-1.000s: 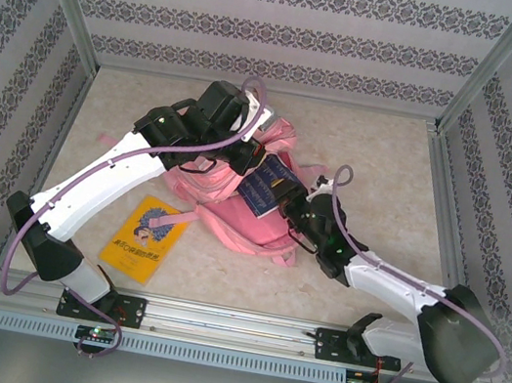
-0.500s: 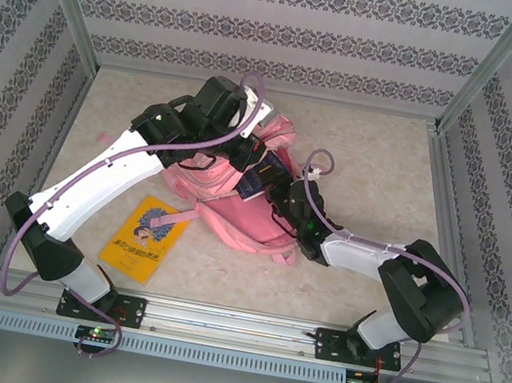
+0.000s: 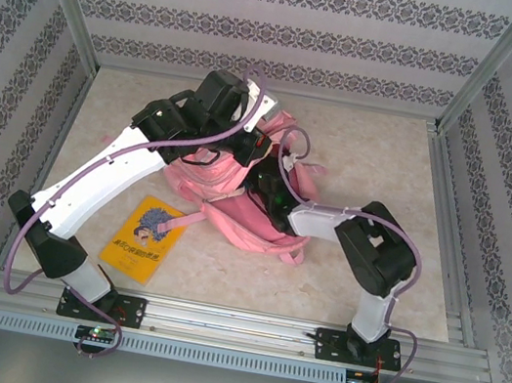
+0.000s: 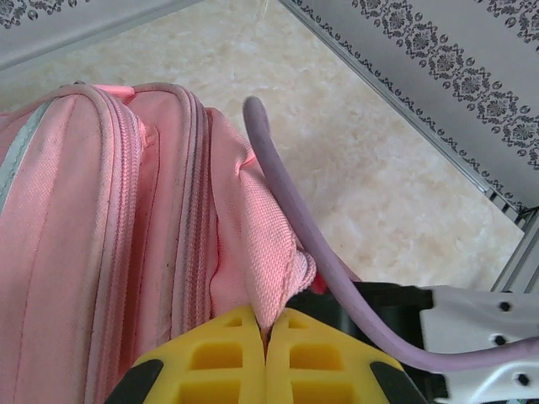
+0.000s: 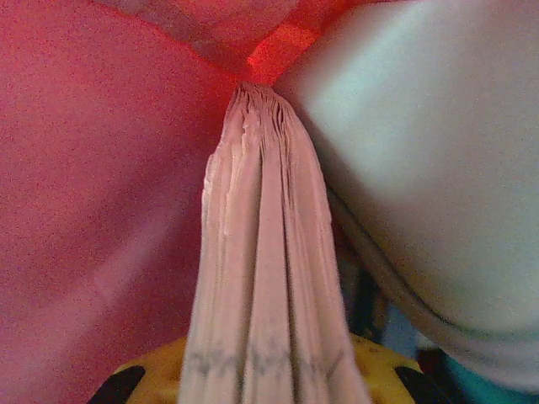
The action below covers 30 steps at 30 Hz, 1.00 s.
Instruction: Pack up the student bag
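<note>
Left tool (image 4: 266,330) pinched shut on the rim of the student bag (image 4: 101,252), mid tabletop (image 3: 374,143), holding its mouth up. Right tool (image 5: 269,374) clamped on a book (image 5: 261,252), long axis pointing straight ahead into the pink lining; likely next push deeper along that line.

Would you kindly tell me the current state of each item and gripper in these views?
student bag: lying on the table, open, its fabric edge pinched.
left gripper: shut on the student bag.
right gripper: shut on the held book, inside the bag.
held book: pages pressed together, pink lining around it.
yellow book: closed, flat on the table, ungripped.
</note>
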Available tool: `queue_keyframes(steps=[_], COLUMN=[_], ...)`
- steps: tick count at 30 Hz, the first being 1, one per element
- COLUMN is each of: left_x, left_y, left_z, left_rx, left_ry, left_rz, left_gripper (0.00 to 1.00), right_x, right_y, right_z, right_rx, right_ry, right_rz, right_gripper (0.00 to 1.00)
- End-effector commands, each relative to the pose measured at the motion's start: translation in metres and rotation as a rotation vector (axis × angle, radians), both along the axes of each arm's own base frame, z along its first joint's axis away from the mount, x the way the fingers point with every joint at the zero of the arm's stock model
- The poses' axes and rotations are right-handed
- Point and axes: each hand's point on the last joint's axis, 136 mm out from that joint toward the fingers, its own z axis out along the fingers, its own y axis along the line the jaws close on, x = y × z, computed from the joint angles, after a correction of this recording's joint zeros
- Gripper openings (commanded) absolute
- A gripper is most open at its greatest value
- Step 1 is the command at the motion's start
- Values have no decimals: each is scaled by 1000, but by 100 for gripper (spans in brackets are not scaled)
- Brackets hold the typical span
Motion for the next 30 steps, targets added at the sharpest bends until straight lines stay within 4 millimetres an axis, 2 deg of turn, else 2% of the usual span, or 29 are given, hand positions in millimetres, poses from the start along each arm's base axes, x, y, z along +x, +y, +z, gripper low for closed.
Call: queue_keyframes(steps=[1, 3, 4, 7, 11, 16, 21, 24, 30], left_x=[5, 6, 7, 11, 18, 20, 23, 25, 36], left_y=[-13, -17, -19, -21, -22, -28, -29, -24, -5], left_z=[62, 63, 63, 63, 61, 58, 55, 54, 52], left_rx=[-148, -166, -170, -164, -164, -185, -185, -194, -239], left_ry=[-158, -153, -149, -145, -138, -112, -104, -89, -51], left_rz=[-52, -59, -63, -64, -46, -51, -47, -37, 5], left_gripper=[0, 0, 0, 0, 0, 0, 0, 0, 0], right_x=[27, 37, 42, 55, 61, 70, 76, 75, 65], right_y=[5, 9, 13, 21, 25, 30, 32, 31, 24], right_z=[13, 3, 5, -8, -13, -14, -31, -26, 0], right_rx=[27, 38, 53, 90, 64, 69, 62, 60, 51], right_ry=[-69, -71, -99, -99, -100, -106, -41, -68, -170], right_rz=[-57, -56, -42, -24, -18, -22, -22, 6, 78], right_gripper=[12, 12, 13, 21, 41, 44, 45, 49, 63])
